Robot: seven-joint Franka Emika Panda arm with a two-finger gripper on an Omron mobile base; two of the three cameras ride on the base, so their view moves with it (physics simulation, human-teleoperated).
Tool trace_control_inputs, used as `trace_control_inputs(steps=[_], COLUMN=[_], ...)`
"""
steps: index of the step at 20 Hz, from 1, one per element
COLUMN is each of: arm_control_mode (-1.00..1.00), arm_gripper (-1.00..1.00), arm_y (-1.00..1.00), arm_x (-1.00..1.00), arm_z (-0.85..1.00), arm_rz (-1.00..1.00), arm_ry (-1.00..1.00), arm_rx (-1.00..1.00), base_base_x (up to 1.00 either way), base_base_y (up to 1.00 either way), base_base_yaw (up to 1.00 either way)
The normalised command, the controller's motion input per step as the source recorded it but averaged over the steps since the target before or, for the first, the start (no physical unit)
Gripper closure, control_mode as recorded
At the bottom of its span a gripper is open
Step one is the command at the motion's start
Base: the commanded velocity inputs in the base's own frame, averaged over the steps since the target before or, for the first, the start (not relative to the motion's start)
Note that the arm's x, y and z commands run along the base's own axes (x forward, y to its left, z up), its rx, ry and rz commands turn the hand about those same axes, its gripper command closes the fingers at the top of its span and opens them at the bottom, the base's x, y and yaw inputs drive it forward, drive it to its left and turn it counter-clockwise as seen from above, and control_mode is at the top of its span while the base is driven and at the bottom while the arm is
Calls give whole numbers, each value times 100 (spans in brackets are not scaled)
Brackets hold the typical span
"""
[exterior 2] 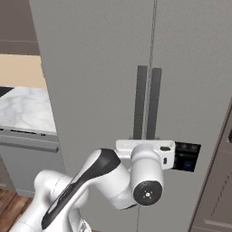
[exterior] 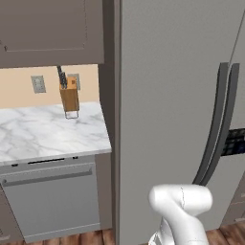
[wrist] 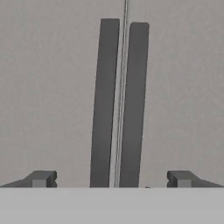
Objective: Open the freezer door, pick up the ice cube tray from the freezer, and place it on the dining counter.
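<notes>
The freezer door [exterior 2: 195,90] is the right one of two tall grey doors and stands shut, with a small black button panel [exterior 2: 186,156] and a long dark handle [exterior 2: 154,104]. From the left base the same door [exterior: 239,110] sits at the right edge. In the hand view my gripper [wrist: 111,179] is open and empty. It faces the two dark handles squarely, a short way off, and the freezer door's handle [wrist: 133,105] is the right one. The ice cube tray is hidden behind the shut door. The dining counter is out of view.
The twin grey door [exterior: 162,119] without a panel is shut to the left. Further left a marble worktop [exterior: 48,129] carries a wooden knife block [exterior: 70,95]. A grey dishwasher front [exterior: 48,196] lies below it and wall cabinets [exterior: 48,28] hang above.
</notes>
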Motion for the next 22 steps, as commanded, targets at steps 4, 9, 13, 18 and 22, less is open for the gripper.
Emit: trace_control_inputs(steps=[4,9,13,18,22], arm_control_mode=[-100,-100,-100,-100,-100], arm_gripper=[-100,-100,-100,-100,-100], arm_y=[0,-9,-1,0,0], arm_x=[24,13,13,16,24], arm_z=[0,-1,1,2,1], arm_rz=[0,0,0,0,0], arm_ry=[-16,-11,-1,1,0], arm_rx=[4,6,4,1,0], base_base_x=[0,0,0,0,0], base_base_y=[0,0,0,0,0], base_base_yaw=[0,0,0,0,0])
